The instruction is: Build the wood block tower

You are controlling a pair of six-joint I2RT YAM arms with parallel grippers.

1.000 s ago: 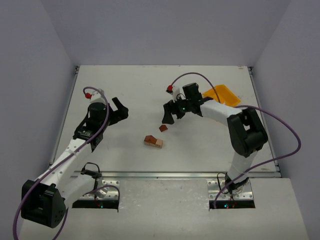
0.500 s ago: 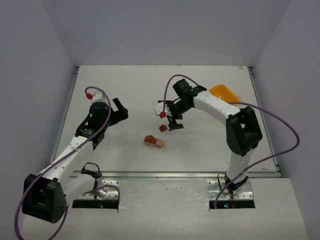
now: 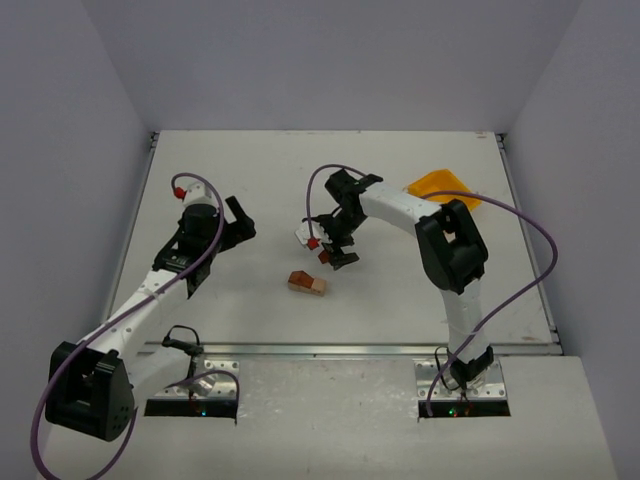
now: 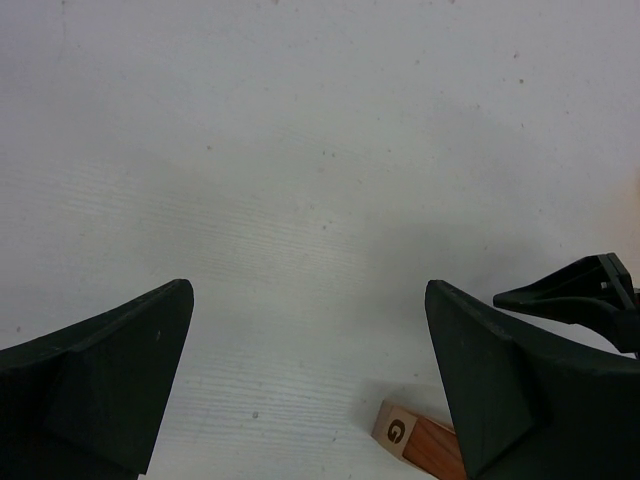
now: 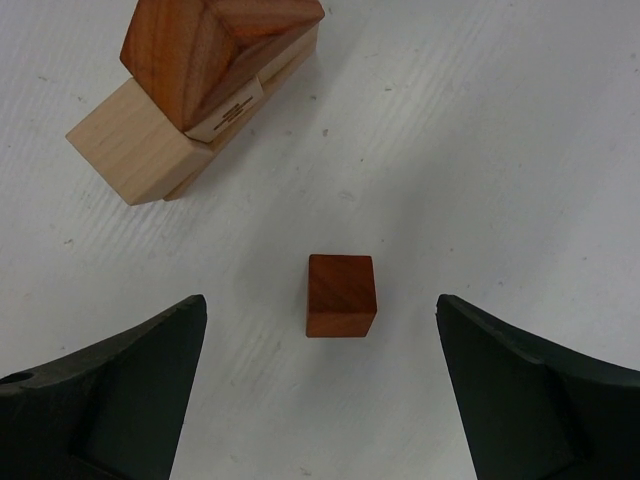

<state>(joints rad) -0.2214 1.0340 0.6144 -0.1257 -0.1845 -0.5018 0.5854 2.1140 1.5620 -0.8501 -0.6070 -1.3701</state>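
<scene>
Right gripper (image 5: 320, 335): fingers spread wide, pinching nothing, hanging low over the table with the loose cube in the gap between them.
Left gripper (image 3: 238, 224): also spread, nothing between its fingers; at about 10 o'clock from the blocks and well apart from them.
Wood block tower (image 3: 307, 284): a small low cluster near the middle of the table, a little toward 6 o'clock; a reddish-brown block lies tilted over pale tan ones. In the left wrist view one pale end face shows a letter G.
Loose cube (image 5: 341, 295): reddish-brown, sitting flat on the table, apart from the cluster at roughly its 1 o'clock in the overhead view; neither finger touches it.
Table (image 3: 250, 170): white and matt, with faint specks and a fine grain seen up close; soft shadows fall beneath both grippers.
Yellow bin (image 3: 445, 187): at about 2 o'clock on the table, partly hidden behind the right arm.
Metal rail (image 3: 350, 349): runs along the 6 o'clock edge, with the arm bases just behind it.
Walls (image 3: 320, 60): plain pale grey, closing the table in at 9, 12 and 3 o'clock.
</scene>
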